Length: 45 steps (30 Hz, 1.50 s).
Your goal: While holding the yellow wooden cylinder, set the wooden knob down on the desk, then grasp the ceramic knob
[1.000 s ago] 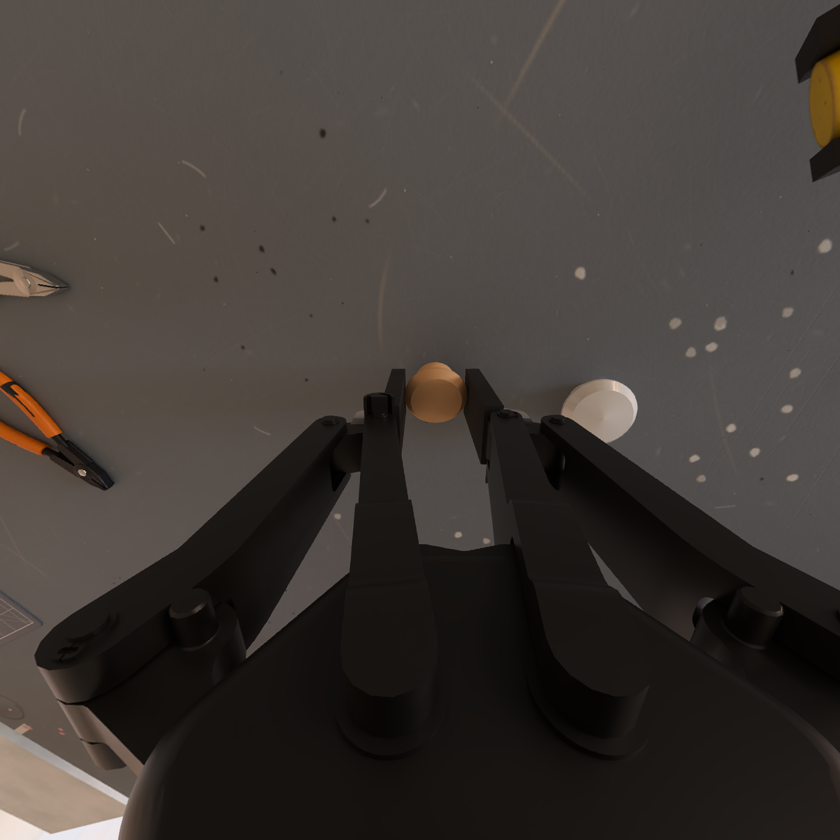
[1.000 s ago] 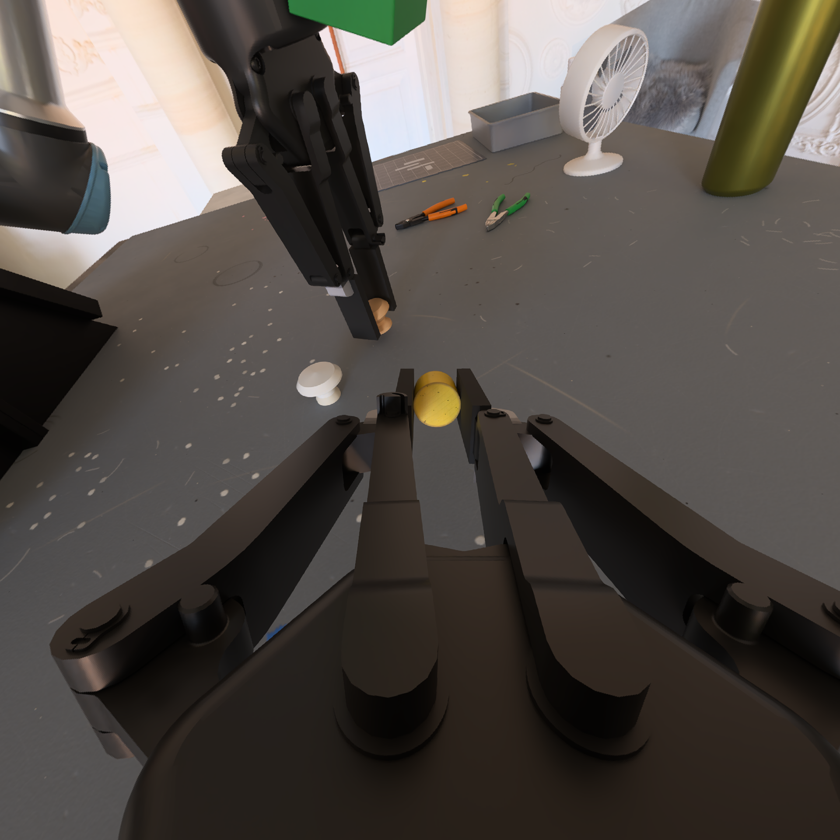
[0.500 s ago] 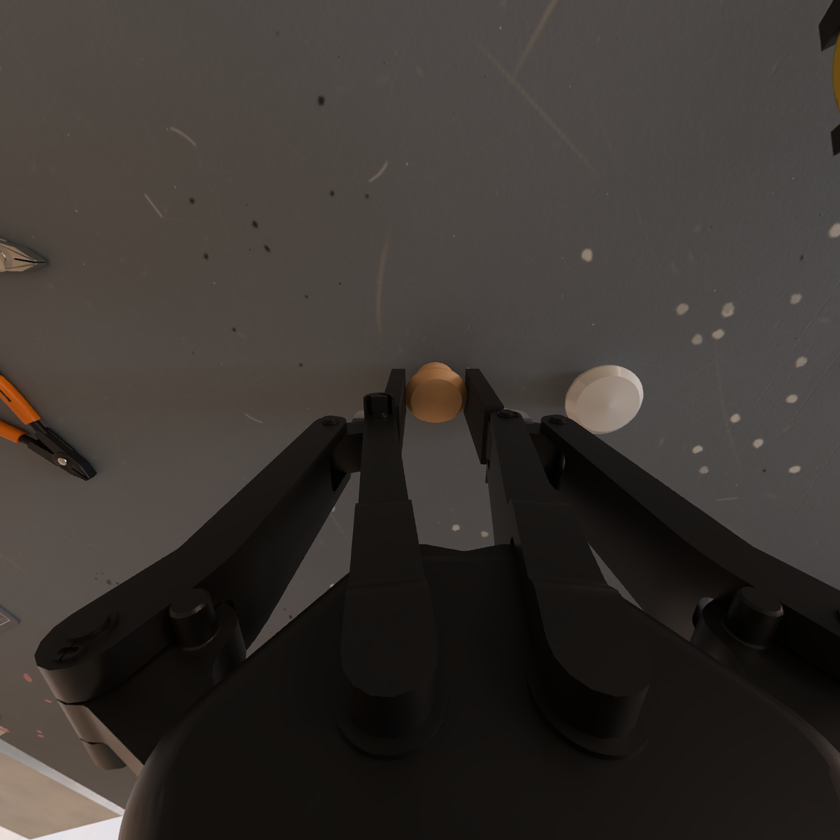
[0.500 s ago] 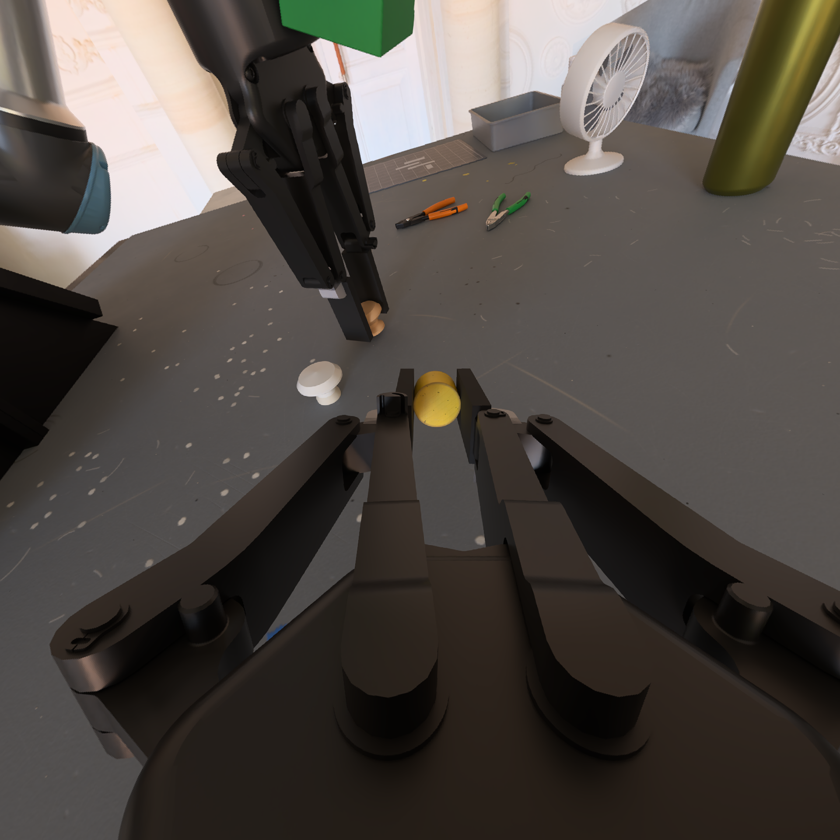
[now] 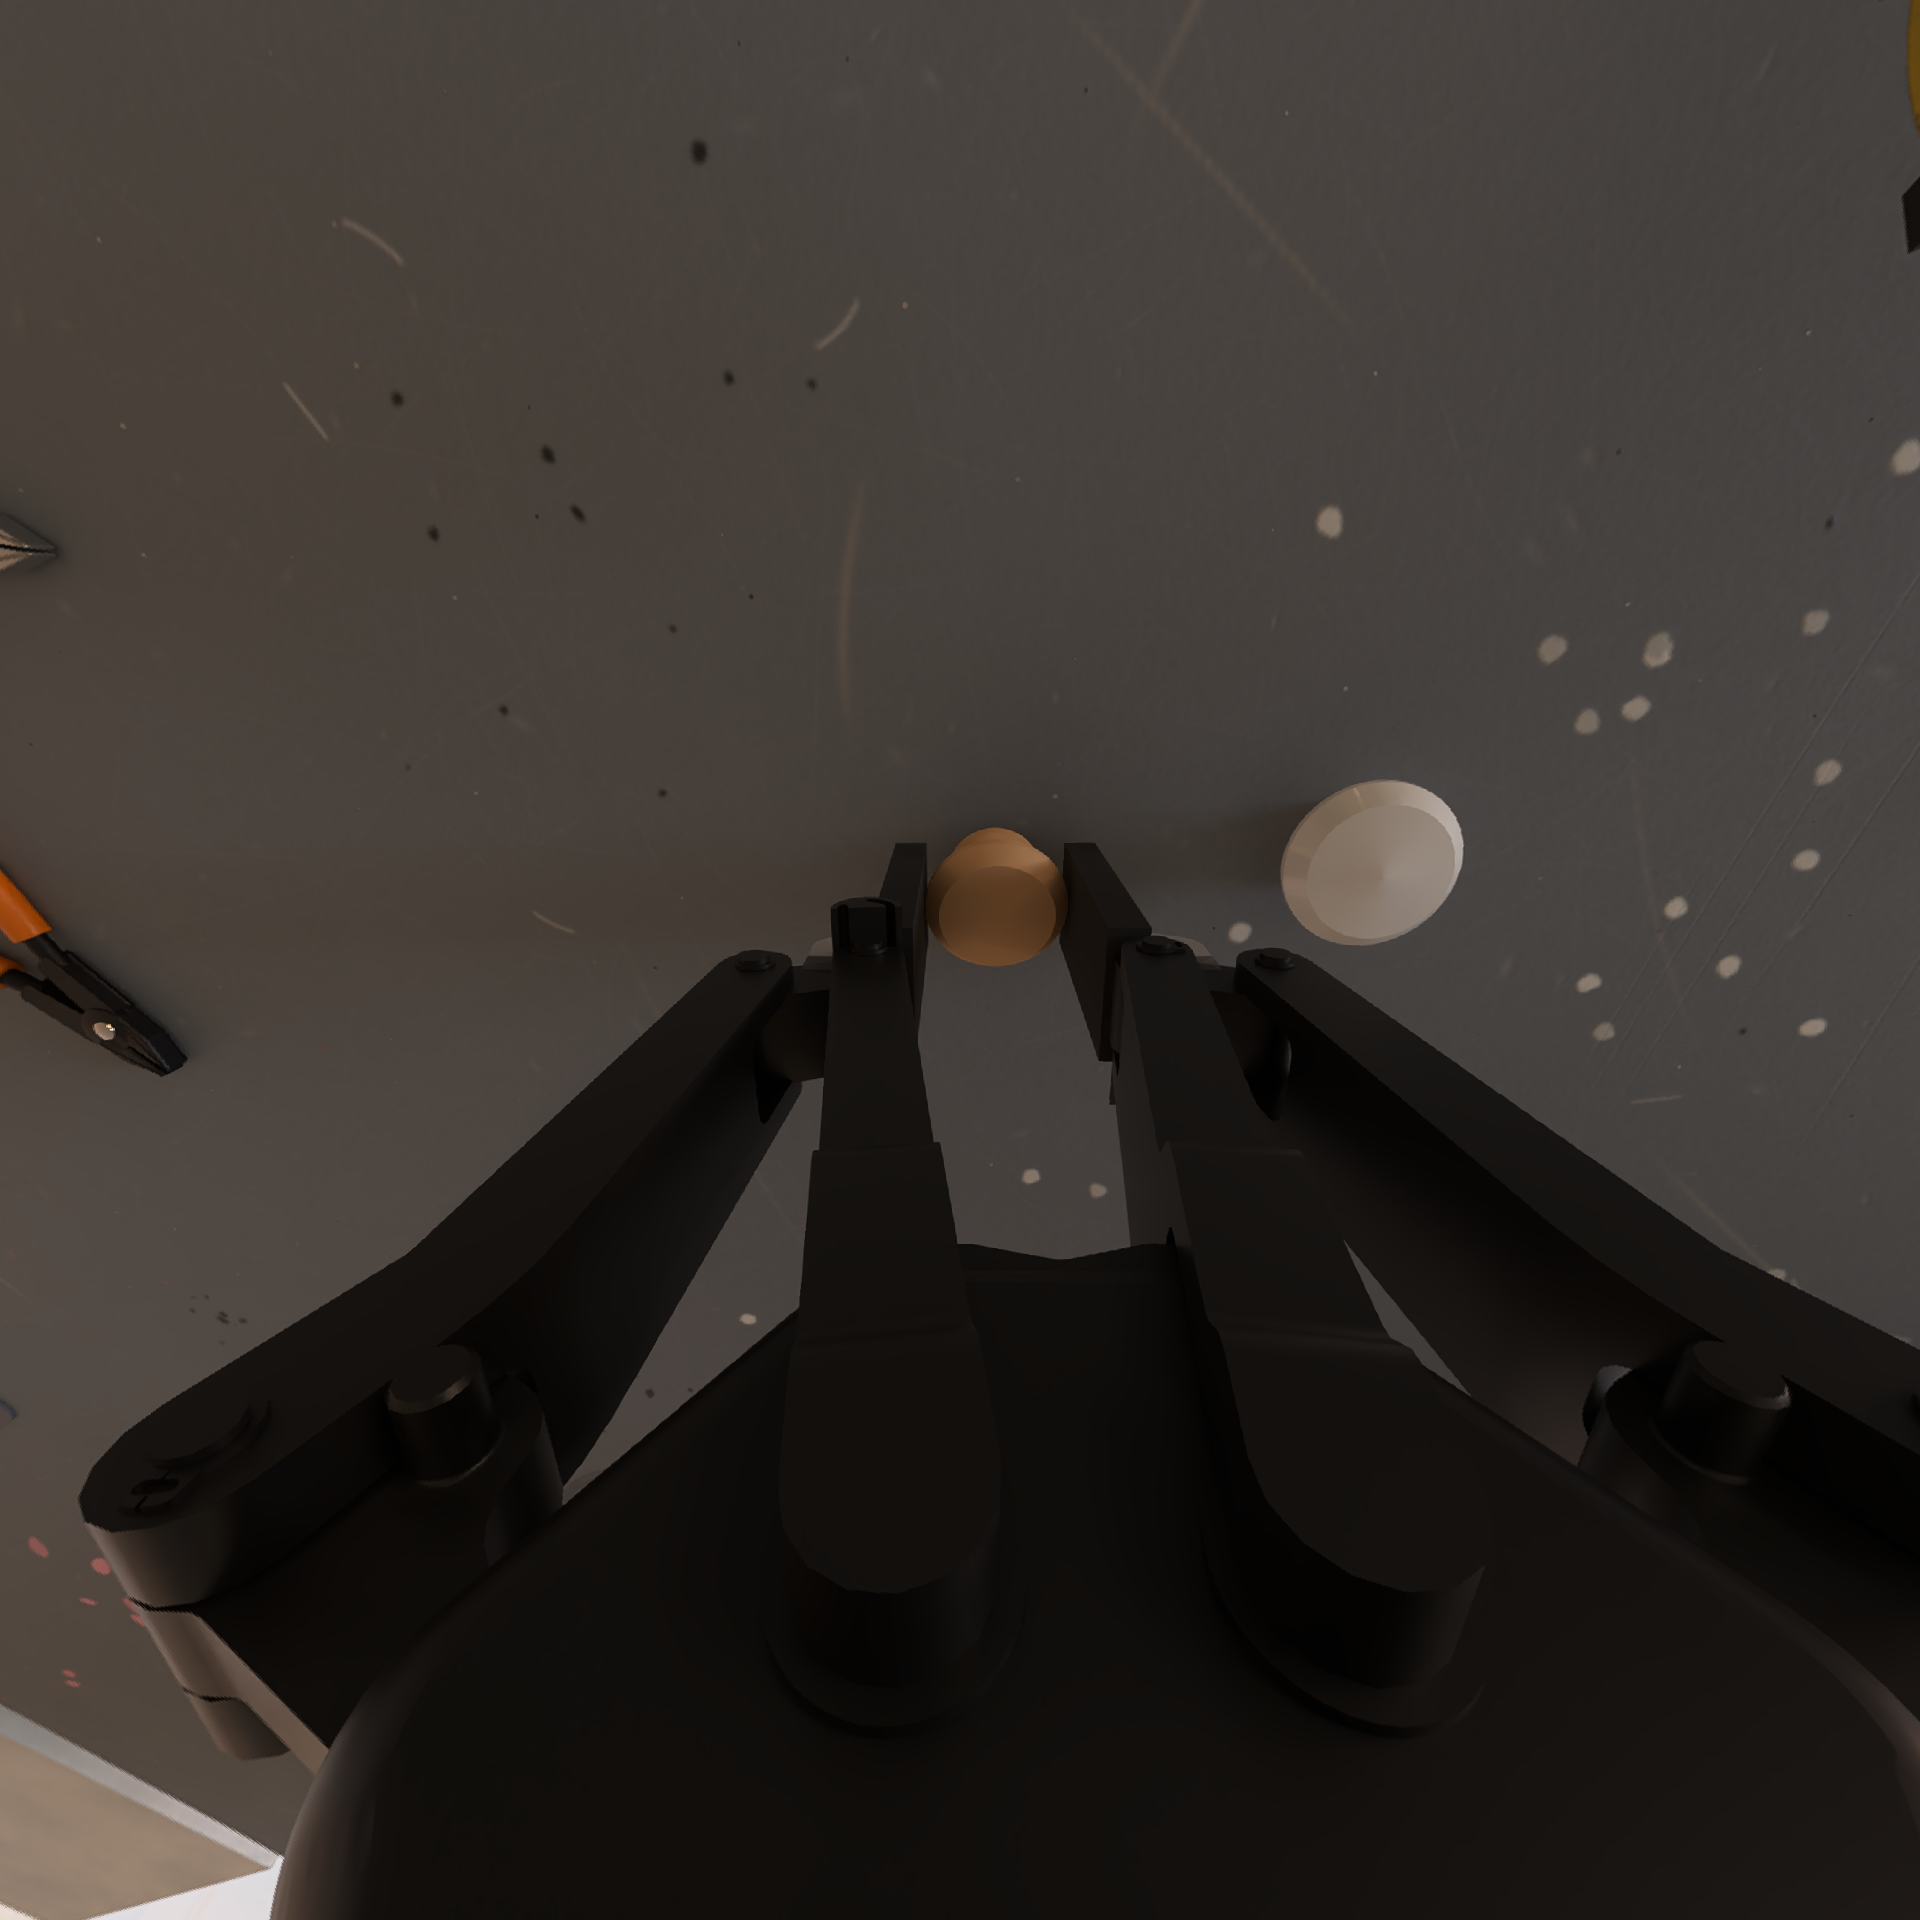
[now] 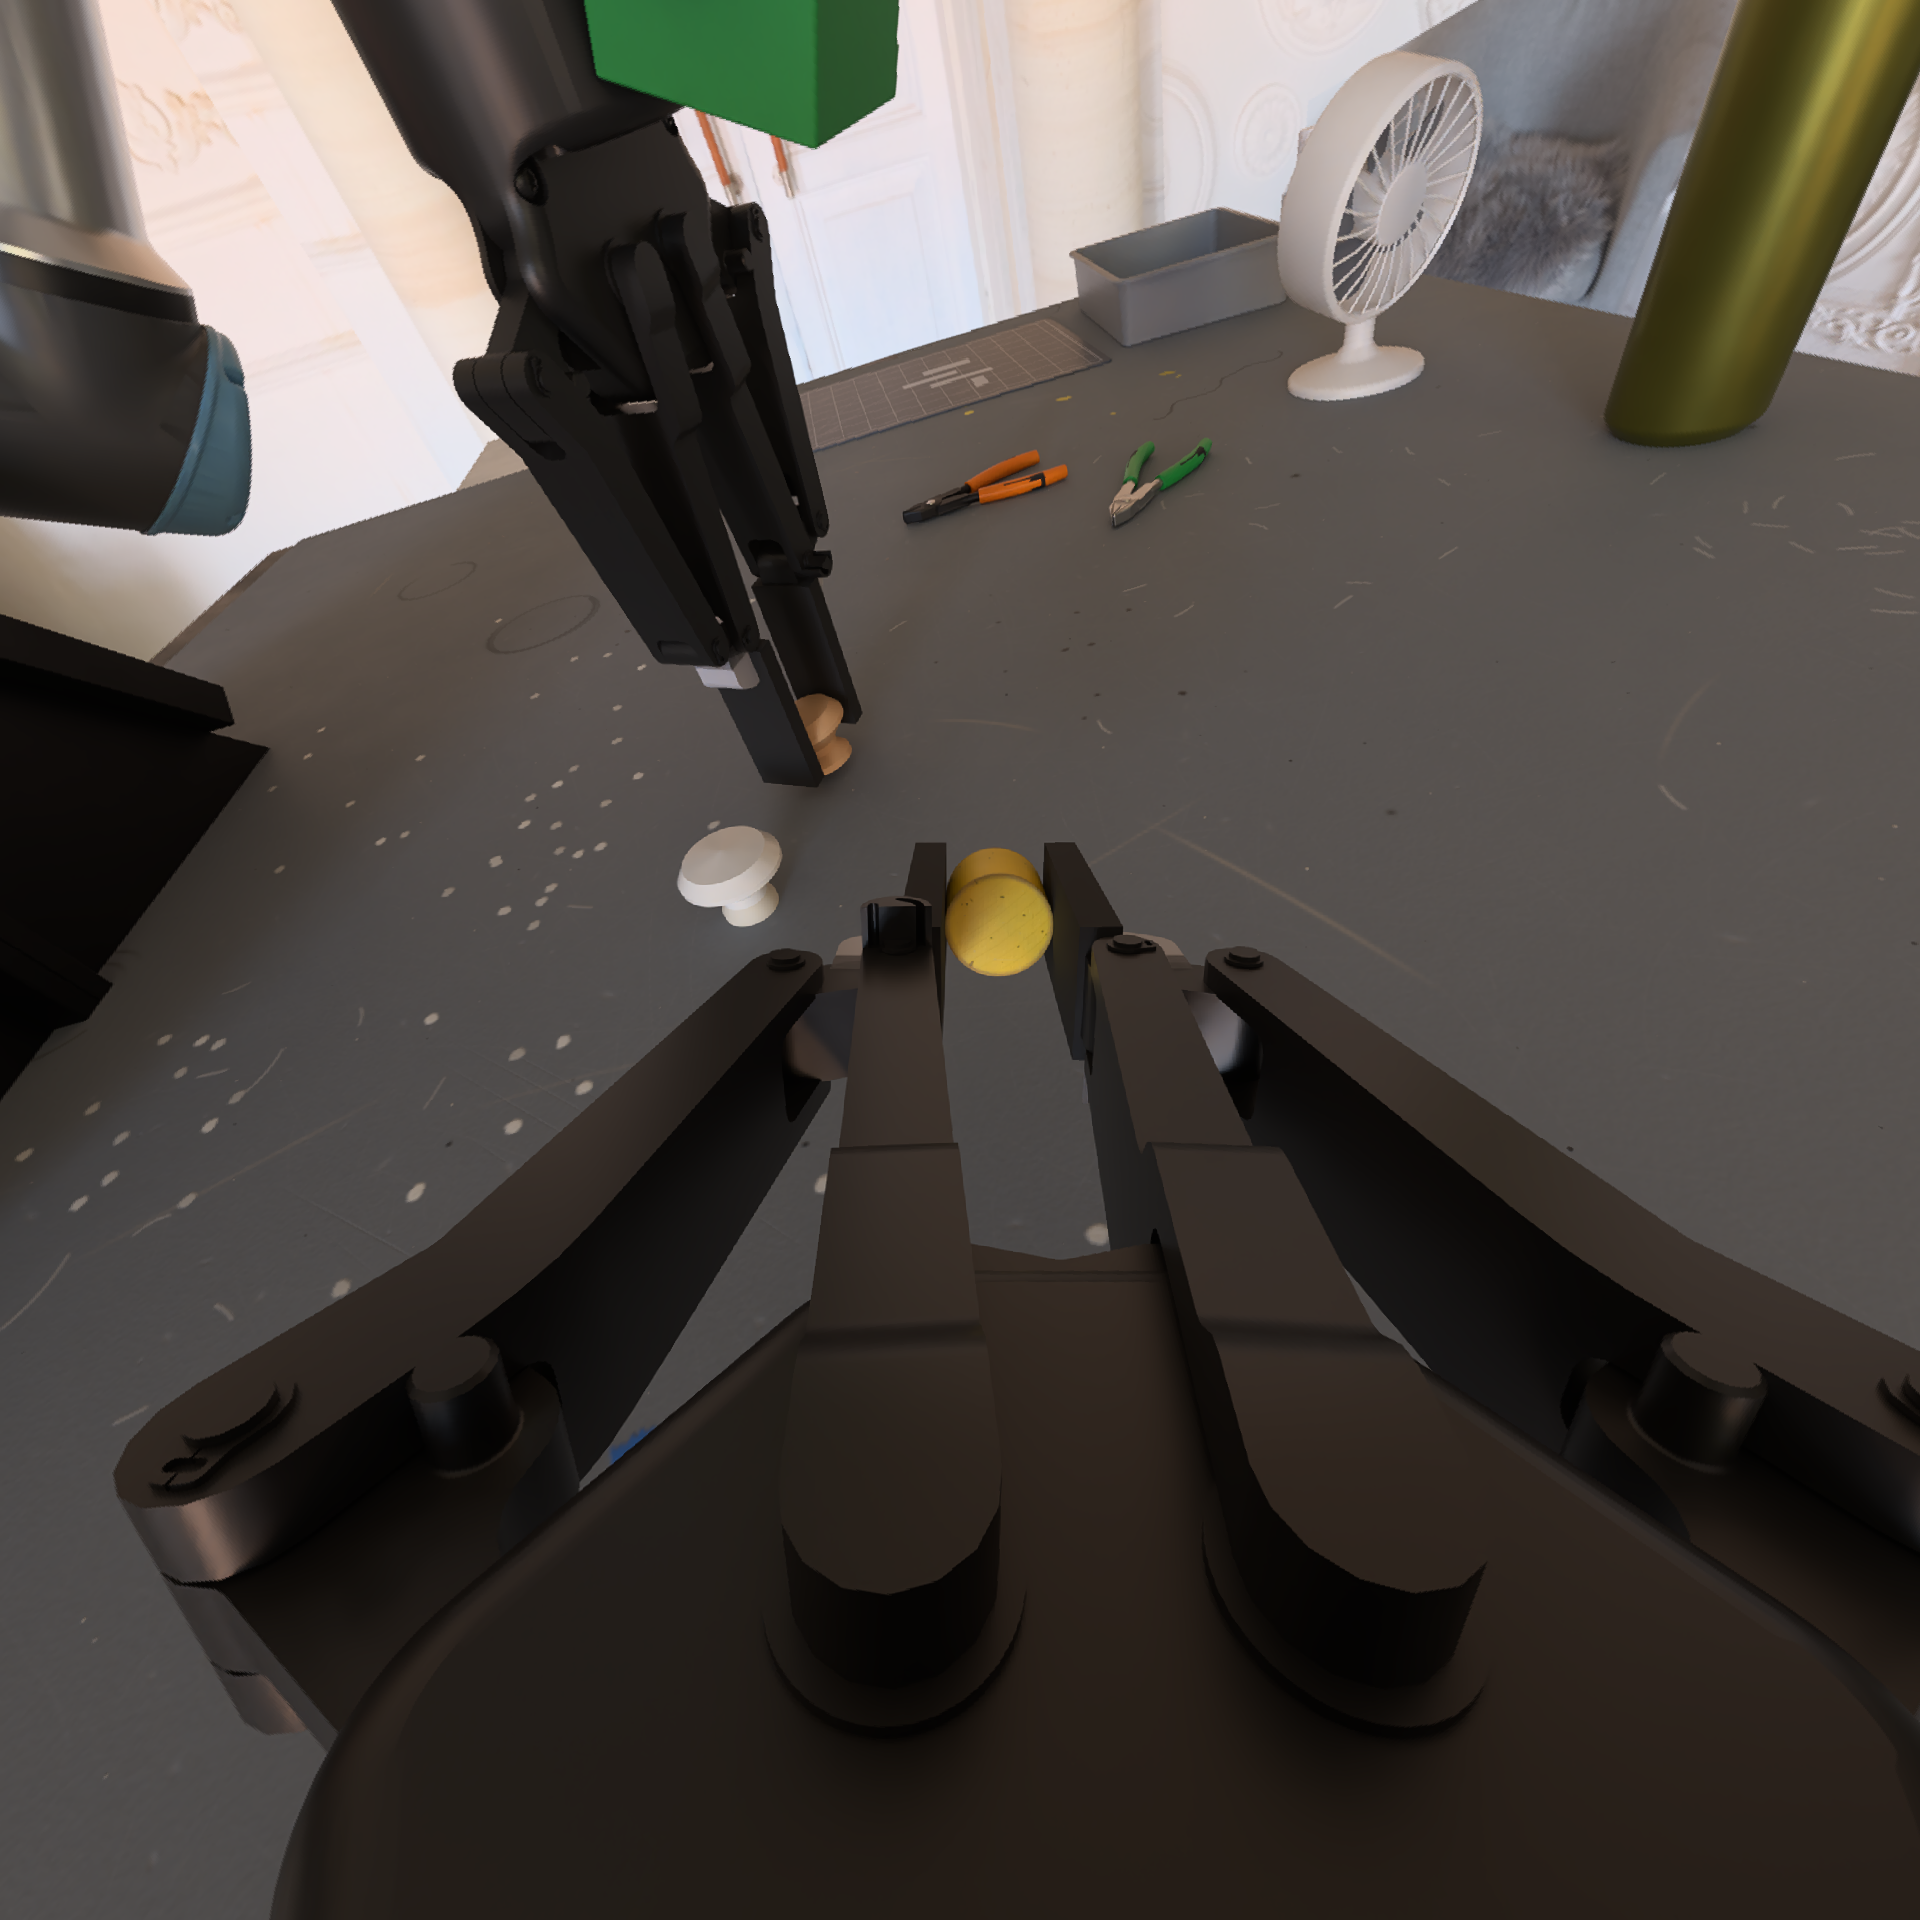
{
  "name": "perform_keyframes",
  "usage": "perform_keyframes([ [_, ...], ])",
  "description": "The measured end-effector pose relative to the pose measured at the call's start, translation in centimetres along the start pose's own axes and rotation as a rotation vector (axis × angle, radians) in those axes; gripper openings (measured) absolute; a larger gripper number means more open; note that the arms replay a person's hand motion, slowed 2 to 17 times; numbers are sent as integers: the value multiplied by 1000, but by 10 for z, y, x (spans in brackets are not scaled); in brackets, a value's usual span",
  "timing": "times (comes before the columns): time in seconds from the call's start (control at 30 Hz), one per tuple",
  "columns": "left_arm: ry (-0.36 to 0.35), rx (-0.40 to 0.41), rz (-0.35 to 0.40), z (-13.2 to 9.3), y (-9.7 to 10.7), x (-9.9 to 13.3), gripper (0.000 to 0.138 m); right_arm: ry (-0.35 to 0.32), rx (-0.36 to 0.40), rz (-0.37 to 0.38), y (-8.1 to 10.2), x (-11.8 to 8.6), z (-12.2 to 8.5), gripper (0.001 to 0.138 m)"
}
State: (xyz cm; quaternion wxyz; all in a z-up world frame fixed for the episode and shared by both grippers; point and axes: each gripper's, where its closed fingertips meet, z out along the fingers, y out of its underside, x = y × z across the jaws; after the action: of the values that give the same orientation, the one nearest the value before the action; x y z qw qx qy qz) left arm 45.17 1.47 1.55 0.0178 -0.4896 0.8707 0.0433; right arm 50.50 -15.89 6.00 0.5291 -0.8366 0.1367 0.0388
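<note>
My left gripper point(image 5: 995, 883) is shut on the tan wooden knob point(image 5: 995, 899), held low over the grey desk point(image 5: 935, 416); the right wrist view shows it point(image 6: 821, 743) with the knob point(image 6: 826, 732) close to or touching the surface. The white ceramic knob point(image 5: 1371, 862) stands on the desk just right of my left fingers; it also shows in the right wrist view point(image 6: 732, 873). My right gripper point(image 6: 995, 894) is shut on the yellow wooden cylinder point(image 6: 997, 914), held above the desk.
Orange-handled pliers point(image 6: 982, 488) and green-handled pliers point(image 6: 1158, 483) lie farther back. A white fan point(image 6: 1371, 218), a grey bin point(image 6: 1179, 270), a cutting mat point(image 6: 951, 379) and an olive-gold cylinder point(image 6: 1756, 229) stand at the far edge. A black block point(image 6: 94, 779) sits at left.
My left gripper with the wooden knob has descended toward the desk and drifted slightly; the pliers slid left and the ceramic knob looms larger. My right gripper has stayed still.
</note>
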Motion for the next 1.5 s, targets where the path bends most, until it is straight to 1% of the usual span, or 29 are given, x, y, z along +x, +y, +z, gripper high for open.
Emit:
perform_keyframes([
  [0.43, 10, -3, -6, 0, 13, 4, 35, 2, -4, -2, 0, 0, 0, 25],
  [1.07, 20, -19, 5, 0, 35, 13, 35, 3, -9, -3, 1, 0, 1, 25],
  [1.3, 17, -8, -1, -4, 38, 12, 35, 3, -10, -3, 1, 0, 1, 25],
  [1.5, 6, 21, -5, -11, 34, 9, 35, 3, -10, -3, 1, 0, 1, 25],
])
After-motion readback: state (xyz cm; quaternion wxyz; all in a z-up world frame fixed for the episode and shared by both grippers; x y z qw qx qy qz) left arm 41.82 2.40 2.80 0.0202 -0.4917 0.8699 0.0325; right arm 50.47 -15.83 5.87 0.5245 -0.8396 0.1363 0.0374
